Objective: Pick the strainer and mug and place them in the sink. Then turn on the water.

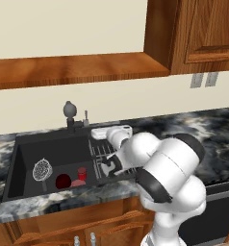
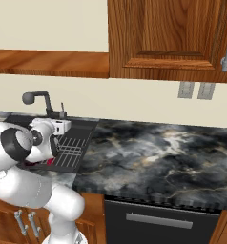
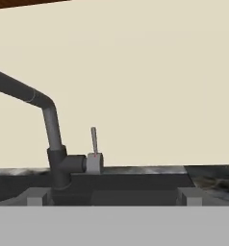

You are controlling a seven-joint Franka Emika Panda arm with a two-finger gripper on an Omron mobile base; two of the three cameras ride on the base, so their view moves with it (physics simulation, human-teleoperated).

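1. Strainer (image 1: 42, 169) lay in the sink (image 1: 20, 166), at its left.
2. Mug (image 1: 63, 181) sat beside it on the basin floor, a small brighter red thing (image 1: 82, 173) just right.
3. Gripper (image 1: 98, 133) hung over the ribbed rack (image 1: 99, 153), jaws apart, empty, facing the faucet (image 3: 51, 139) and its upright lever (image 3: 94, 141).

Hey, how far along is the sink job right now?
Done: the strainer and the mug both lie in the sink. In hand: the open gripper holds nothing and faces the faucet and its lever. Left: turning on the water; no stream runs from the spout.
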